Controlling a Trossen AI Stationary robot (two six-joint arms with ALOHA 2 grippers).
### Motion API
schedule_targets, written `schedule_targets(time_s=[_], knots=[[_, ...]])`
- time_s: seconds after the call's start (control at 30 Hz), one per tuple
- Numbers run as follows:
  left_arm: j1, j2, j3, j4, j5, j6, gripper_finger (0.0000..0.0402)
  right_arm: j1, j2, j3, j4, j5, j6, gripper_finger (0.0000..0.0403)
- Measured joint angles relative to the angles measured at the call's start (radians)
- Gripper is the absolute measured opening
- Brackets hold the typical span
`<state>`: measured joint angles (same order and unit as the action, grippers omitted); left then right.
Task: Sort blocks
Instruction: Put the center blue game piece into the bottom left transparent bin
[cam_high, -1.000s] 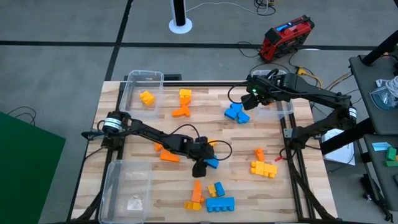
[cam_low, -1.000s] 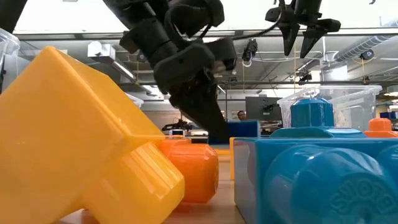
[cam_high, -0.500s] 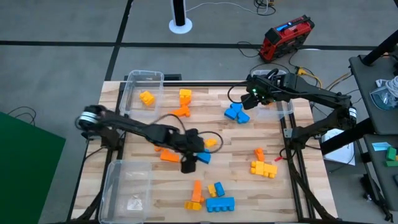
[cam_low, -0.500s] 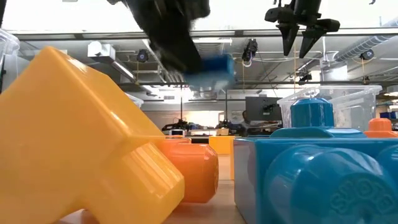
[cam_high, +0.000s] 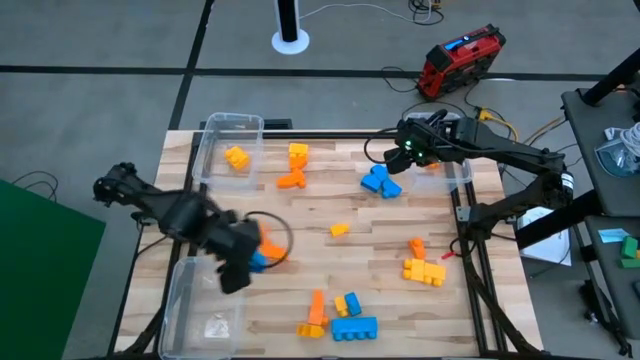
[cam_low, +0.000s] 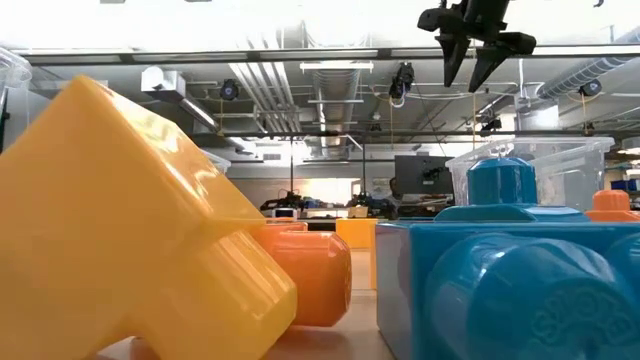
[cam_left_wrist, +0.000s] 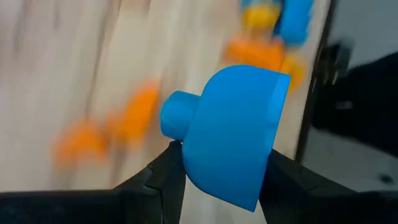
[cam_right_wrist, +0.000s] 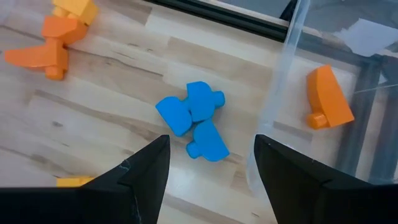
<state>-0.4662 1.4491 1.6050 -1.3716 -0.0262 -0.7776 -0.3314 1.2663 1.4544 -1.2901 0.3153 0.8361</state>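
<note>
My left gripper (cam_high: 250, 264) hangs over the table's left side, beside the near left clear bin (cam_high: 205, 300), shut on a blue block (cam_left_wrist: 233, 140) with a round stud. My right gripper (cam_high: 405, 152) hovers open above a cluster of blue blocks (cam_right_wrist: 193, 121) at the far right, touching nothing. Orange and yellow blocks (cam_high: 295, 165) lie loose on the wood. Another yellow block (cam_high: 236, 157) lies in the far left bin (cam_high: 215, 125), and an orange block (cam_right_wrist: 326, 96) lies in the right bin (cam_right_wrist: 292, 68). My left gripper pinches the blue block by two opposite sides (cam_left_wrist: 189, 165) between its two fingers (cam_left_wrist: 163, 180). The stud (cam_left_wrist: 177, 112) sticks out sideways, clear of the fingers. The block is lifted clear of the table.
Near the front edge lies a group of blue, orange and yellow blocks (cam_high: 338, 315), and a yellow-and-orange group (cam_high: 422, 265) lies at the right. A small yellow block (cam_high: 340, 229) sits mid-table. An orange block (cam_high: 268, 246) lies just beyond my left gripper. In the low view, large blocks (cam_low: 130, 220) fill the foreground.
My left gripper has lifted the blue block off the middle of the table and carried it toward the table's left edge, ending beside the near left bin. The small yellow block it stood over now shows.
</note>
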Motion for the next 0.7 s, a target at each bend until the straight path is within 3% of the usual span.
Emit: schedule_targets(time_s=[0.13, 0.27, 0.7], knots=[[-0.088, 0.015, 0.093, -0.210, 0.087, -0.273, 0.0148, 0.000, 0.000, 0.000, -0.002, 0.000, -0.003, 0.0224], [-0.149, 0.012, 0.090, -0.193, 0.097, -0.329, 0.0148, 0.000, 0.000, 0.000, 0.013, 0.000, -0.018, 0.0224], [-0.213, 0.000, -0.219, -0.200, 0.291, -0.370, 0.0152, 0.000, 0.001, 0.000, 0.024, 0.000, -0.063, 0.0224]])
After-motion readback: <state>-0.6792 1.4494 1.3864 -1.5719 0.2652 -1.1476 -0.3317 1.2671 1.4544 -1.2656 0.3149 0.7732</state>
